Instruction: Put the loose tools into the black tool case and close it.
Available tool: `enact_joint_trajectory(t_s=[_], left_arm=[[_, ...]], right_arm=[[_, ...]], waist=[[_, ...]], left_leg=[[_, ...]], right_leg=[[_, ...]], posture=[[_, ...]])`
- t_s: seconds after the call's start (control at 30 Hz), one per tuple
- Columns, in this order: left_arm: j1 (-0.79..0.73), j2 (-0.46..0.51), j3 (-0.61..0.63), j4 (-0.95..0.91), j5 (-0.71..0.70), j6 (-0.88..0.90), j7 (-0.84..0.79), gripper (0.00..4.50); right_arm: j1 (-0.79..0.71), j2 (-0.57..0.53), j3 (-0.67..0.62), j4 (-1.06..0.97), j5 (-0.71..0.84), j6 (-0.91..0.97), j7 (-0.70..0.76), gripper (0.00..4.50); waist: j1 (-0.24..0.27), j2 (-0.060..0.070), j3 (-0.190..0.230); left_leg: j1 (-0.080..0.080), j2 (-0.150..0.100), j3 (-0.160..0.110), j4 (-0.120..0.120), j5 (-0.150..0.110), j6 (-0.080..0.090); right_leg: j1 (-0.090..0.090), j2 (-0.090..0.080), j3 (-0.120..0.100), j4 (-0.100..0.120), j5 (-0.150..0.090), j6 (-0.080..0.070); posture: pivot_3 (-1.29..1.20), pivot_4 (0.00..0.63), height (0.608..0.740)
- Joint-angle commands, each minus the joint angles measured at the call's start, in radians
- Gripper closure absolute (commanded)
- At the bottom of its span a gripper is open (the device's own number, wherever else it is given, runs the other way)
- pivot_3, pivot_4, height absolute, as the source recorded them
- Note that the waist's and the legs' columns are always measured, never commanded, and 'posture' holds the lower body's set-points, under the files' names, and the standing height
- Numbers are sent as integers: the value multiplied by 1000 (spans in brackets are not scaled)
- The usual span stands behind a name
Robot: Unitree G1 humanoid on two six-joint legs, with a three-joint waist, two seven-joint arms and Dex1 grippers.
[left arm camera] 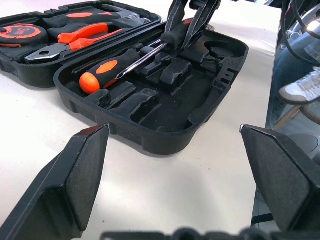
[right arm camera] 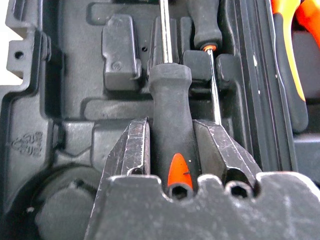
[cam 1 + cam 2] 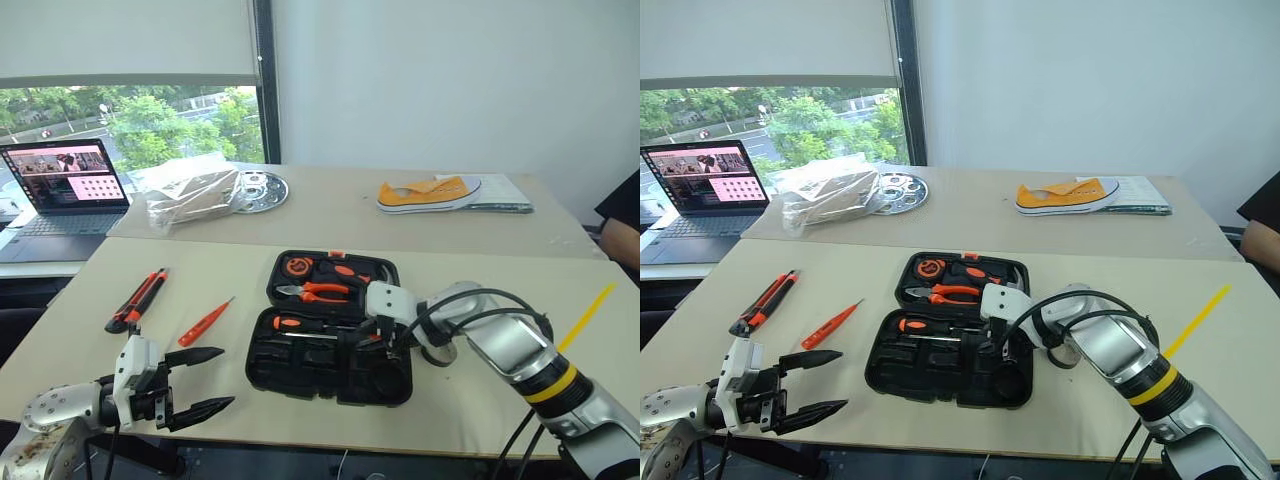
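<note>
Lying open on the near table, the black tool case (image 3: 330,325) shows two halves: the far half holds an orange tape measure (image 3: 296,266) and orange-handled pliers (image 3: 318,291), while the near half holds one black-and-orange screwdriver (image 3: 300,325) in a moulded slot. The right gripper (image 3: 383,335) reaches down into that near half. Left of the case, loose on the table, lie the orange-and-black utility knife (image 3: 137,299) and the slim orange tester screwdriver (image 3: 204,322). The left gripper (image 3: 195,382) hovers near the table's front edge, fingers spread wide and holding nothing.

In the left wrist view, the seated screwdriver (image 1: 117,65) lies along the near half's back row, and the right gripper's fingers (image 1: 176,17) come down on a dark handle beside it; most other slots look bare, though shadow makes the deeper ones hard to read.

In the right wrist view, the two fingers (image 2: 134,145) are clamped partway closed on the black handle of a second screwdriver (image 2: 170,105), its steel shaft running over the moulded slots, parallel to the first one's shaft (image 2: 215,92).
</note>
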Motion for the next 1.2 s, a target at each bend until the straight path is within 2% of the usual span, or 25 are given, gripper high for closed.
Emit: enact_joint_trajectory(t_s=[0.03, 0.2, 0.37, 0.43, 0.53, 0.6, 0.83, 0.93, 1.03, 1.1, 1.17, 1.2], left_arm=[[-10, 4, 16, -19, 0, -22, 2, 0], [-13, 3, 15, -16, 4, -21, 2, 0], [-15, -1, 9, -19, 7, -21, 5, 0], [-16, -1, 9, -19, 8, -21, 6, 0], [-20, 1, 12, -10, 9, -24, 3, 0], [-21, 2, 13, -2, 12, -28, 1, 0], [-26, -4, 7, 12, 22, -39, 5, 0], [-33, -12, -2, 14, 29, -43, 10, 0], [-39, -21, -9, 13, 36, -44, 15, 0], [-41, -24, -13, 13, 39, -44, 17, 0], [-43, -24, -13, 14, 39, -43, 17, 0], [-44, -23, -13, 15, 39, -42, 17, 0]], right_arm=[[8, -33, 4, 17, -33, 66, 13, 3494], [23, -38, 8, 1, -26, 114, 21, 3494], [22, 5, -21, 27, 1, 155, -1, 3494], [18, -16, -17, 0, 14, 145, 44, 2492], [5, -2, -55, -5, 46, 122, 61, 1662], [-6, -16, -87, -20, 82, 128, 94, 930], [-24, -6, -212, -18, 167, 105, 103, 930], [1, 7, -203, -5, 150, 73, 88, 1623], [21, 43, -170, 22, 115, 33, 52, 2705], [27, 69, -149, 45, 90, 5, 34, 3175], [26, 91, -134, 66, 74, -14, 24, 4027], [23, 103, -126, 77, 69, -14, 21, 4311]], waist=[[0, 0, 0], [0, 0, 0], [-1, -2, -2], [-2, -2, -2], [-2, -2, -2], [-6, -2, -2], [-15, -2, -1], [-19, -2, -1], [-19, -2, -2], [-19, -2, -2], [-20, -2, -1], [-21, -1, -1]], left_leg=[[0, 0, 0, 0, 0, 0], [0, 0, 0, 0, 0, 0], [0, 0, 0, 0, 0, 0], [1, 0, 0, 0, 0, 0], [1, 0, 0, 0, 0, 0], [1, 0, 0, 0, 0, 0], [0, 0, 0, 0, 0, 0], [0, 1, 0, 0, 0, 0], [0, 0, 0, 0, 0, 0], [0, 0, 0, 0, 0, 0], [0, 0, 1, 0, 0, 0], [0, 0, 1, 0, 0, 0]], right_leg=[[0, 0, 0, 0, 0, 0], [0, 0, 0, 0, 0, 0], [0, 0, 0, 0, 0, 0], [1, 0, 0, 0, 0, 0], [1, 0, 0, 0, 0, 0], [0, 1, 0, 0, 0, 0], [-1, 1, 0, 0, 0, 0], [-1, 1, 0, 1, 0, 0], [-1, 1, 0, 1, 0, 0], [-1, 1, 0, 1, 0, 0], [-1, 1, 0, 1, 0, 0], [-1, 1, 0, 1, 0, 0]], posture=[[0, 150, 740], [0, 150, 740], [0, 150, 740], [0, 150, 740], [0, 150, 740], [0, 150, 740], [0, 150, 740], [0, 150, 740], [0, 150, 740], [0, 150, 740], [0, 150, 740], [0, 150, 740]])
